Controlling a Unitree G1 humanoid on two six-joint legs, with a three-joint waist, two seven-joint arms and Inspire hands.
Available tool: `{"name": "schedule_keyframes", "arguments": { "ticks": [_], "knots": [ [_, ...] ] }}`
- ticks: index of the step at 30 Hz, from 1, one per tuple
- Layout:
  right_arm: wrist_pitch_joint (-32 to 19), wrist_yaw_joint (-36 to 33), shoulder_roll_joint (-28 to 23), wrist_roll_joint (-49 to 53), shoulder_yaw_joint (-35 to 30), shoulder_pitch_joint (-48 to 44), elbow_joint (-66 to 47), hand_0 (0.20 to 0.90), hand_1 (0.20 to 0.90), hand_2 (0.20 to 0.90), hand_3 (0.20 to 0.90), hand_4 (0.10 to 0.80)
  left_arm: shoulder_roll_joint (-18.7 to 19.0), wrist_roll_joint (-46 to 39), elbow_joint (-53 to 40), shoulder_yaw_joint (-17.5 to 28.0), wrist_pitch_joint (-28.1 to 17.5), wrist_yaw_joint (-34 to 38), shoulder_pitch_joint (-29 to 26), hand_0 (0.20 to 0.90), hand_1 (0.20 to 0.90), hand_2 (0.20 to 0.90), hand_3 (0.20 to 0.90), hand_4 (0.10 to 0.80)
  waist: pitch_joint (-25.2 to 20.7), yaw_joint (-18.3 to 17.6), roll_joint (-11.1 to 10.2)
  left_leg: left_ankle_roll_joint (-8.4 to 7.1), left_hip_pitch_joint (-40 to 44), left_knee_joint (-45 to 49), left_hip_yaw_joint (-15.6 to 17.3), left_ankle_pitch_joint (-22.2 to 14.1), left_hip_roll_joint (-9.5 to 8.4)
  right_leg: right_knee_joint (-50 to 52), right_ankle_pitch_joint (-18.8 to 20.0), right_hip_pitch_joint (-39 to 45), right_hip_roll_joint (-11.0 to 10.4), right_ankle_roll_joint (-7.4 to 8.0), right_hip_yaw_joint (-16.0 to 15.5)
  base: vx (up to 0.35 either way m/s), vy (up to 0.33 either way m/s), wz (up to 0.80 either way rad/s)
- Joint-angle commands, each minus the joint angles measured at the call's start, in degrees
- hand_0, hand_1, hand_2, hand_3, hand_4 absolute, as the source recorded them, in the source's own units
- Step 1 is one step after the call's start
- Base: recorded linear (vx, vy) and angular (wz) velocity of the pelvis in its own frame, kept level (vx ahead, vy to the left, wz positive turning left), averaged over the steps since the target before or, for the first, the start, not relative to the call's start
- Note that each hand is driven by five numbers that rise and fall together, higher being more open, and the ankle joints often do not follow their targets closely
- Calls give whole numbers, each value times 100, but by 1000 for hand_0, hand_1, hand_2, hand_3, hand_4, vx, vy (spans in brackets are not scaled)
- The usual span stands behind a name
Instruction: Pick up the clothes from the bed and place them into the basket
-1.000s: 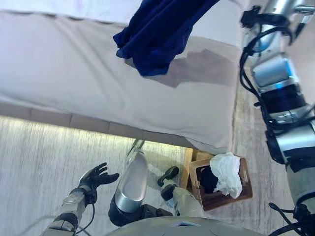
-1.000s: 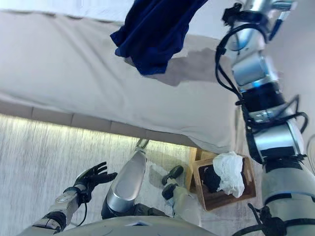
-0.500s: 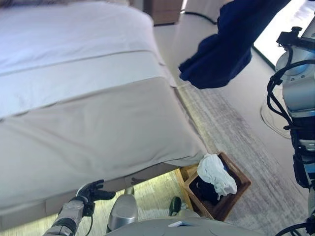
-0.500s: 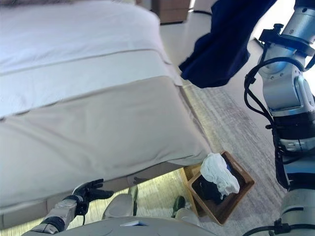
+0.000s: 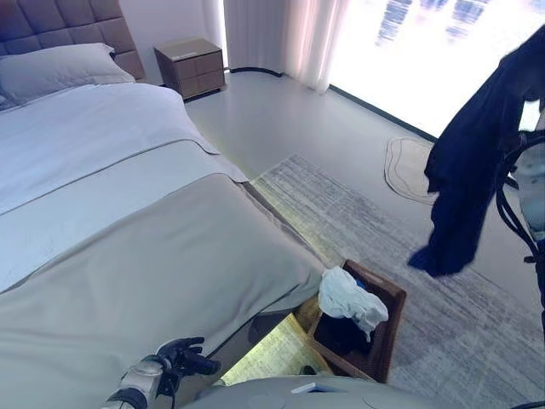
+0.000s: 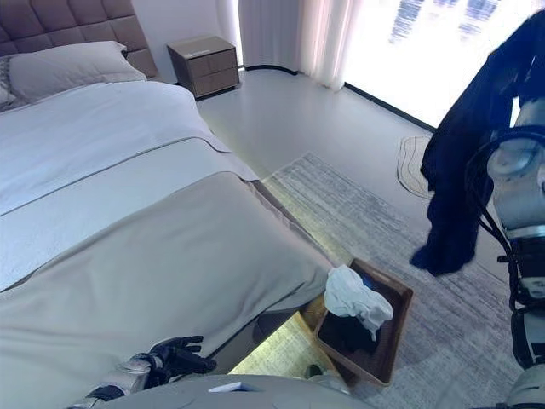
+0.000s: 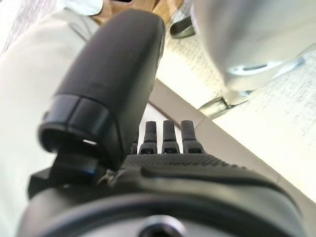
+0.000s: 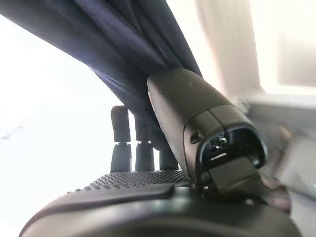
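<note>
I see right hand clamped on dark garment hanging at 3 o'clock over rug, basket at 5, bed at 9, left hand relaxed open, empty.

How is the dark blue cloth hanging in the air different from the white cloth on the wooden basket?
The dark blue garment is bigger and hangs long from the right hand; the white cloth is smaller and lies crumpled over the wooden basket. The blue one hangs beside the basket, above the rug; the white one already rests on it. Both are soft clothes.
</note>
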Motion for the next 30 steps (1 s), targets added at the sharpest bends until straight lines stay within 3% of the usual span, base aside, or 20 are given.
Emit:
{"name": "schedule_keyframes", "arguments": {
  "ticks": [1, 5, 15, 25, 30],
  "knots": [
    [-233, 6, -152, -584, -357, -644, -67, 300, 300, 300, 200, 100, 259, 148, 105, -390, -70, -3, -259, 900, 900, 900, 900, 800, 38, 235, 83, 293, -266, 380, -203, -671, -254, 595, -526, -187, 116, -88, -329, -84, -189, -2],
    [-179, 165, -62, -680, -232, -532, 173, 300, 300, 300, 200, 100, 241, 12, 24, -561, -75, 66, -448, 900, 900, 900, 900, 800, 289, 160, 220, 257, -520, 476, -265, -599, -207, 770, -564, -470, 110, -141, -328, -123, -113, -1],
    [162, -97, 216, -557, 892, -1575, 1494, 300, 300, 300, 200, 100, 40, -1065, -569, -1154, -649, 505, -1442, 900, 900, 900, 900, 800, 1764, -57, 912, 98, -1923, 732, -406, -168, -225, 1208, -527, -1885, 52, -261, -227, -279, -52, -6],
    [814, 468, 546, -773, 1873, -2344, 2805, 300, 300, 300, 200, 100, 276, -1651, -1141, -1228, -894, 550, -1782, 900, 900, 900, 900, 800, 2534, -20, 1369, 6, -2853, 911, -395, 140, -273, 1716, -543, -2963, -11, -316, -314, -109, -59, -13],
    [995, 352, 629, -630, 2282, -3000, 3423, 300, 300, 300, 200, 100, 378, -1907, -1396, -1345, -965, 564, -1861, 900, 900, 900, 900, 800, 2535, 152, 1628, 9, -3552, 1124, -441, 218, -385, 2032, -582, -3733, -121, -341, -374, -17, -56, -12]
  ]
}}
